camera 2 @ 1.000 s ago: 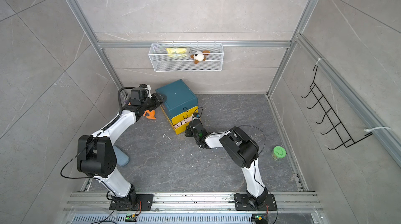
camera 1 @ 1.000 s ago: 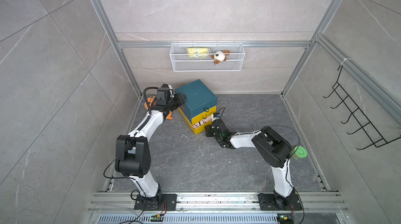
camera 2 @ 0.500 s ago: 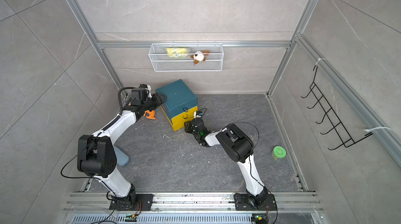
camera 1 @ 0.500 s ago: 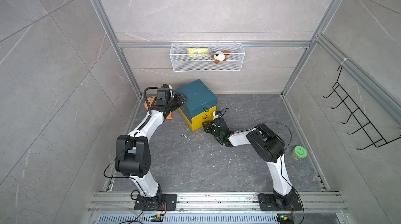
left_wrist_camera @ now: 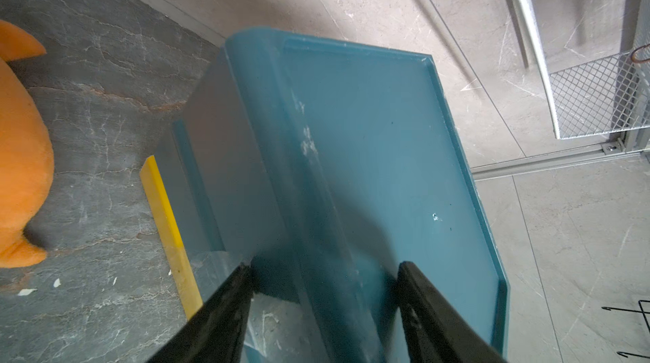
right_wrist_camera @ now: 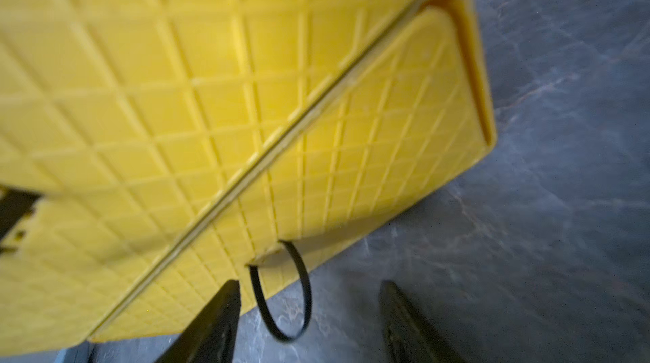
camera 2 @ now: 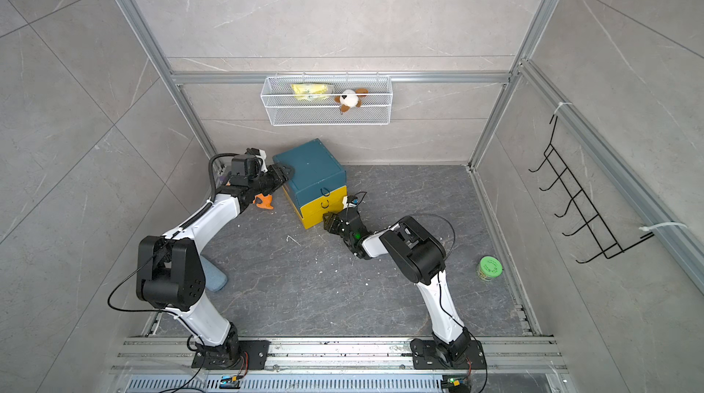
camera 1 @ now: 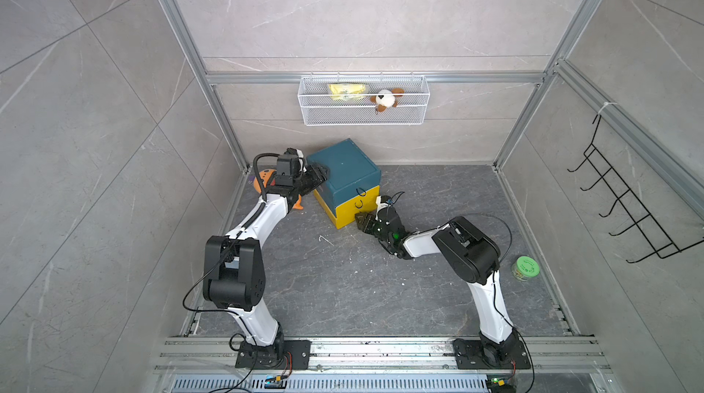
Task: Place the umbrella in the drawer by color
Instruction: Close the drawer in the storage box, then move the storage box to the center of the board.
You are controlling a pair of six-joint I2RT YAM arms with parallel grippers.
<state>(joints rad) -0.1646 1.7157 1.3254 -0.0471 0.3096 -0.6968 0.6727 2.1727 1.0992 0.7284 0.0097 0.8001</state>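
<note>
The drawer cabinet [camera 1: 344,166] is dark blue above with a yellow drawer [camera 1: 354,212] below, near the back left; both fronts sit flush and closed. No umbrella shows in any view. My left gripper [camera 1: 322,174] [left_wrist_camera: 323,269] is open, its fingers straddling the blue top's left edge. My right gripper [camera 1: 362,219] [right_wrist_camera: 309,285] is open and low in front of the yellow drawer [right_wrist_camera: 369,153]. The drawer's black loop handle [right_wrist_camera: 302,273] hangs between the fingers, touched by neither.
An orange plush [camera 1: 299,204] [left_wrist_camera: 21,167] lies left of the cabinet under my left arm. A wire basket [camera 1: 381,117] on the back wall holds a yellow packet and a toy dog. A green jar [camera 1: 525,267] sits far right, and a black hook rack [camera 1: 628,204] hangs on the right wall.
The yellow drawer stood pulled out a second ago and is now pushed in flush, my right gripper following it in. Both grippers have opened wider.
</note>
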